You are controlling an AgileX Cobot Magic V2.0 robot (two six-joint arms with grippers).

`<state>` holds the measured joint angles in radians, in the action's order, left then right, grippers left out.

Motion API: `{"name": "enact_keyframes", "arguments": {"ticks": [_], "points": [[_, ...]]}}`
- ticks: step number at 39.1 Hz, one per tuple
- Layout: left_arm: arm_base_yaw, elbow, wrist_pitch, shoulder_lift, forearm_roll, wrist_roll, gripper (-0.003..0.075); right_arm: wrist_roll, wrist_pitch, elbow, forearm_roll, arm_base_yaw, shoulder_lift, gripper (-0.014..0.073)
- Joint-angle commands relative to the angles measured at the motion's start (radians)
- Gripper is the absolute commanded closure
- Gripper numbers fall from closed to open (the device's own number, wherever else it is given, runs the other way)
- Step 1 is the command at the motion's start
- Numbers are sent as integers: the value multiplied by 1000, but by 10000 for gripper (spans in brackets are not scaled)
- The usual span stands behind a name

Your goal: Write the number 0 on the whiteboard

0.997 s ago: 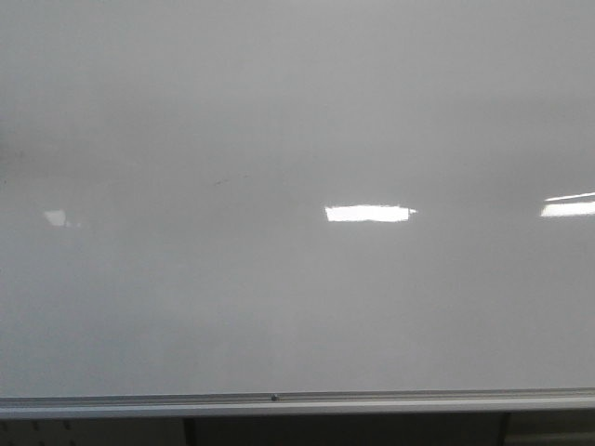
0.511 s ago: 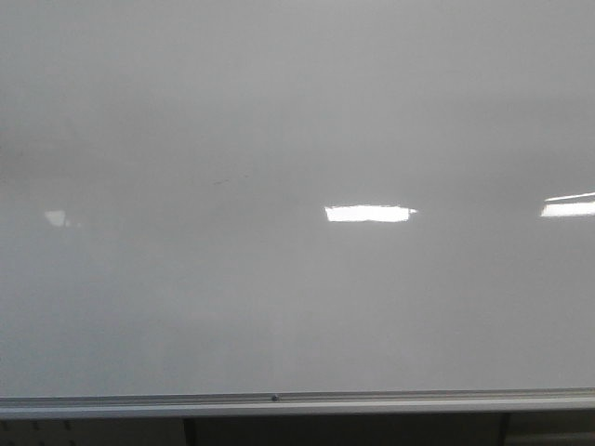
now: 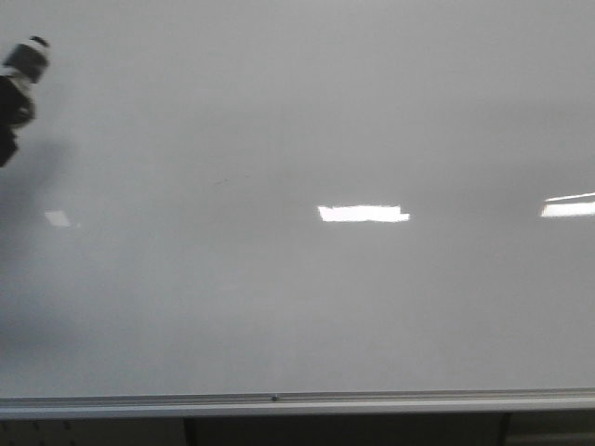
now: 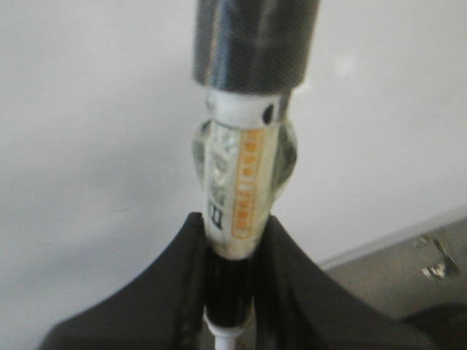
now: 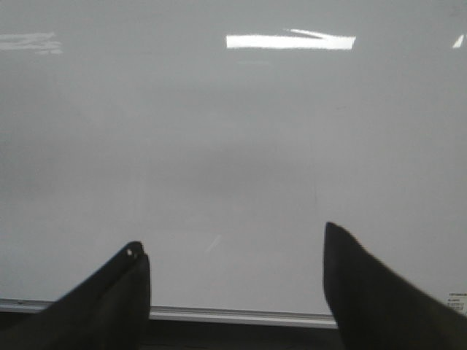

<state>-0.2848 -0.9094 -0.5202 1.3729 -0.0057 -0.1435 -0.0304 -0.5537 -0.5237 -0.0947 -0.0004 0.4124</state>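
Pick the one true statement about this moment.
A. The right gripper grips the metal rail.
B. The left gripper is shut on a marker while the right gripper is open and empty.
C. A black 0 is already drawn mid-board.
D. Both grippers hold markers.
B: the left gripper clamps the marker, the right gripper stands open with only whiteboard between its fingers.

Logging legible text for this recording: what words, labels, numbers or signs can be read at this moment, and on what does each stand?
None can be read.
Marker in the left gripper: orange label strip with print, too blurred to read.
Whiteboard: no writing visible; no 0 drawn yet.
Small sticker at the whiteboard's lower edge, right wrist view: too small to read.
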Motion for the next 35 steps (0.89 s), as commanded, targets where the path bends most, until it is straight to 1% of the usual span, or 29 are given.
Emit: {"name": "enact_keyframes", "arguments": {"ticks": [1,3,6,8,11,13,17,19,24,26,29,35], "points": [[-139,-31,-55,-52,-144,-160,738,-2,39,-47,-33,2,34,66],[-201,-31,-94,-52,-209,-221,738,-10,21,-56,-52,2,44,66],[-303,-31,-171,-52,-368,-387,738,-48,-36,-90,-104,3,72,66],[-362,-31,-230,-52,-477,-509,738,-99,-74,-113,-168,4,92,66],[-439,-31,-294,-52,-642,-679,739,-211,-156,-150,-325,4,136,66],[-465,-31,-322,-52,-697,-734,739,-304,-218,-169,-454,4,165,66],[-484,-31,-353,-52,-752,-772,739,-521,-397,-207,-726,4,269,66],[-484,-31,-358,-52,-756,-772,739,-609,-471,-218,-838,4,340,66],[-484,-31,-358,-52,-756,-772,739,-795,-557,-224,-1075,4,516,64],[-484,-31,-358,-52,-756,-772,739,-838,-583,-224,-1127,24,588,64],[-484,-31,-358,-52,-756,-772,739,-875,-579,-224,-1168,91,657,64],[-484,-31,-358,-52,-756,-772,739,-881,-477,-272,-1179,276,742,64]]}}
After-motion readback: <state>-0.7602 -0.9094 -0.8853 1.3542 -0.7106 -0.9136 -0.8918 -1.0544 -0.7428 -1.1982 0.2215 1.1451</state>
